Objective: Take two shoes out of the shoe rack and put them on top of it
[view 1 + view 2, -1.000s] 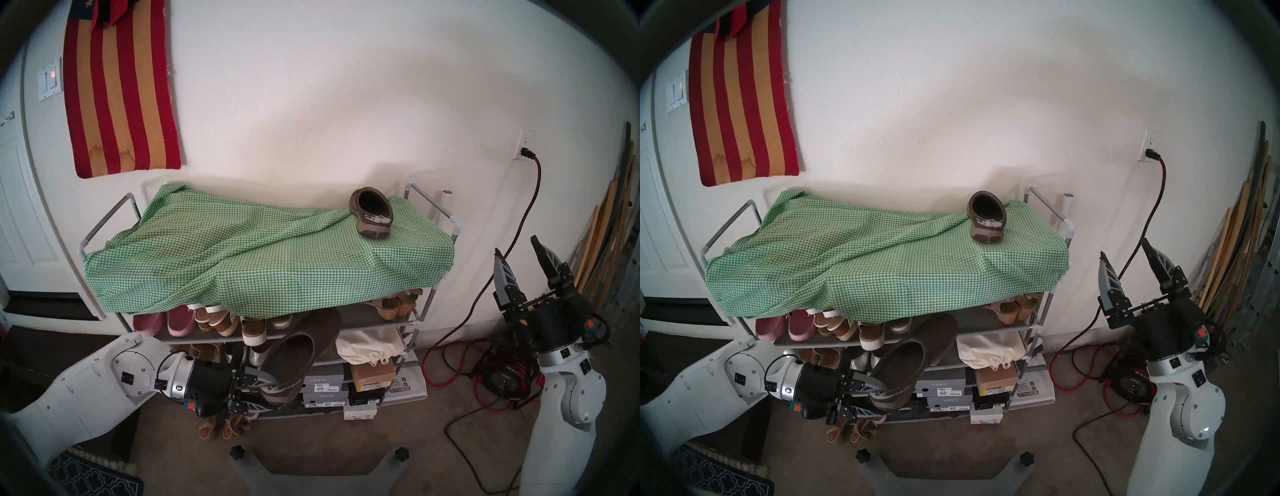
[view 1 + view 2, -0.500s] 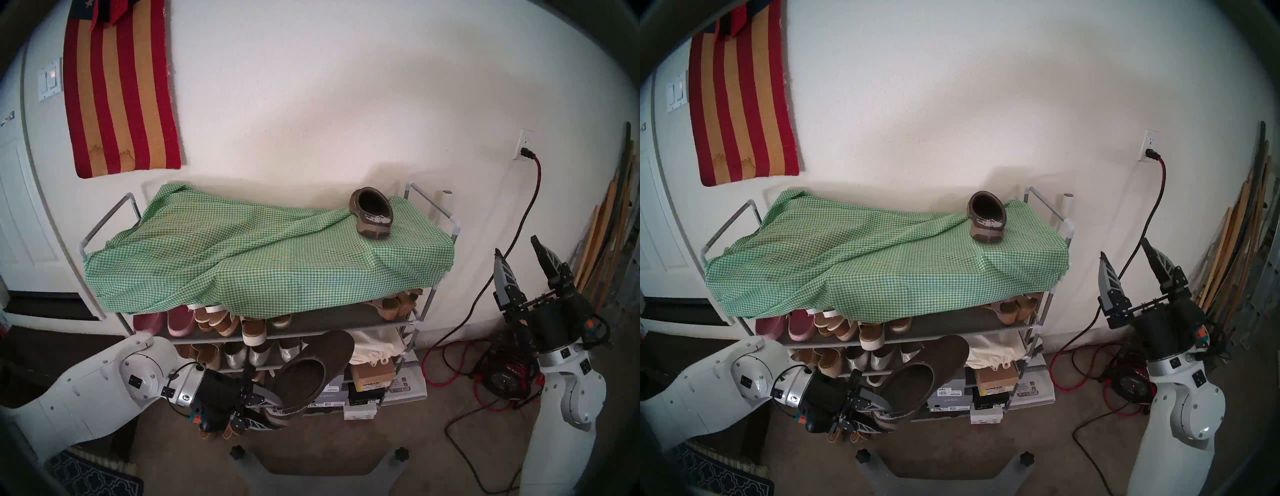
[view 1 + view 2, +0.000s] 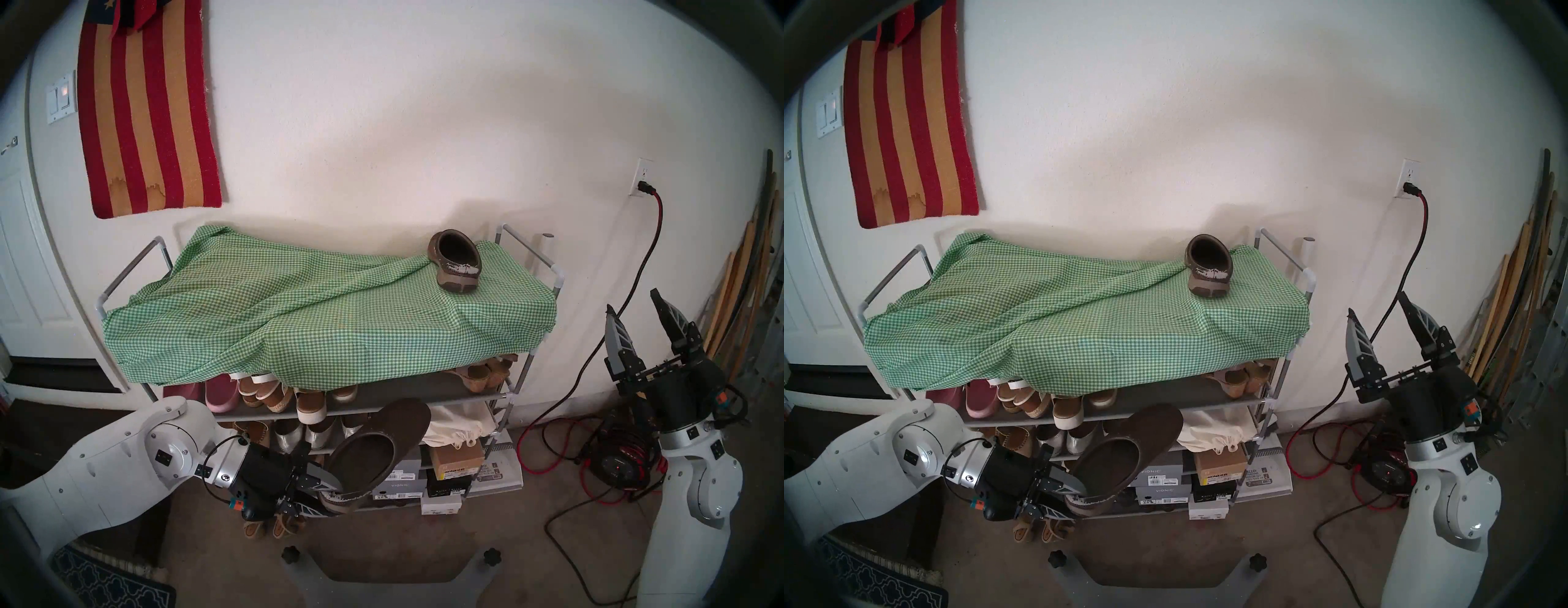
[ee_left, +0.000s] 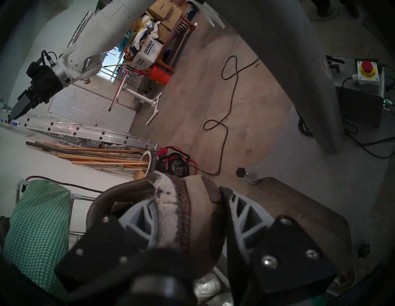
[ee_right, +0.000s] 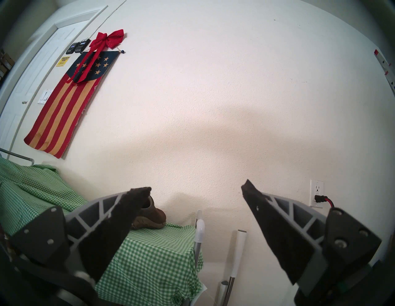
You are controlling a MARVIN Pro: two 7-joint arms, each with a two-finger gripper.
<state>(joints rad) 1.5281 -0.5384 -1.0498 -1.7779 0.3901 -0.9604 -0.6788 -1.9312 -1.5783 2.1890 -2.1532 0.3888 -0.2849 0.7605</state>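
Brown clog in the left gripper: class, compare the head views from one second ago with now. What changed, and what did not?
The left gripper, shut on the heel of the brown clog, already had it out in front of the shoe rack, and tilted it a little and moved it slightly down and rightward. The other clog on the gingham cloth and the open right gripper did not move.

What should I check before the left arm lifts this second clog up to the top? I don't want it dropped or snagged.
1. Grip: left end effector shut on the held clog at its heel: ok.
2. Grip security: toe sticks far out from the fingers; cannot tell if it holds.
3. Clog out of the shoe rack: appears in front of the shelves; ok.
4. Landing spot: gingham cloth bare left of the first clog: ok.
5. Cloth flat: rumpled folds; not ok.
6. Right end effector open, beside the rack, out of the path: ok.
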